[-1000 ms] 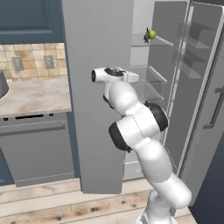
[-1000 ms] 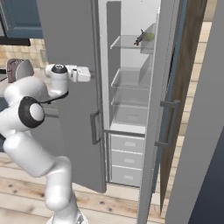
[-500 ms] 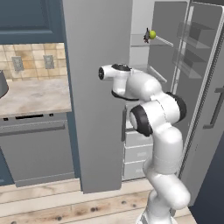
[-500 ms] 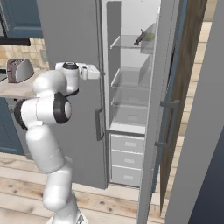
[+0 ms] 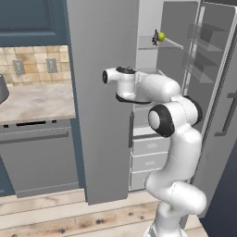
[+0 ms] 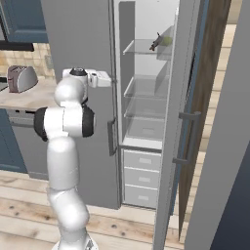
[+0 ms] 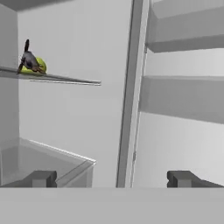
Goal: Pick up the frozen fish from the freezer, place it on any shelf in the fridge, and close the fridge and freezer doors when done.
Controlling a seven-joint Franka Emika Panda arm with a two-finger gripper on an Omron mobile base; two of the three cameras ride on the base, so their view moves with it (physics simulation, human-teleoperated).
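Door-closing step. Gripper (image 7: 111, 178), near, jaws spread and empty, faces the open fridge (image 6: 146, 97). Far, the fish (image 7: 29, 59) lies on a high shelf (image 7: 57, 78), touching a yellow-green ball (image 7: 38, 65). Next move likely goes on with closing the doors.

— Floor? 
— Pale wooden plank floor (image 5: 46, 210), knots showing, running under the units.

— Counter run? 
— Beige marbled stone countertop (image 5: 37, 99); below it a flat grey appliance front with a dark slot along its top (image 5: 39, 159).

— Wall? 
— Tan square-tiled backsplash (image 5: 34, 62) carrying two grey socket plates (image 5: 18, 67).

— Cabinets? 
— Dark blue upper cabinet (image 5: 32, 21) above the tiles.

— Countertop items? 
— Silver two-slot toaster (image 6: 22, 78).

— Right side? 
— Brown wood-grain side panel (image 6: 207, 97), upright.
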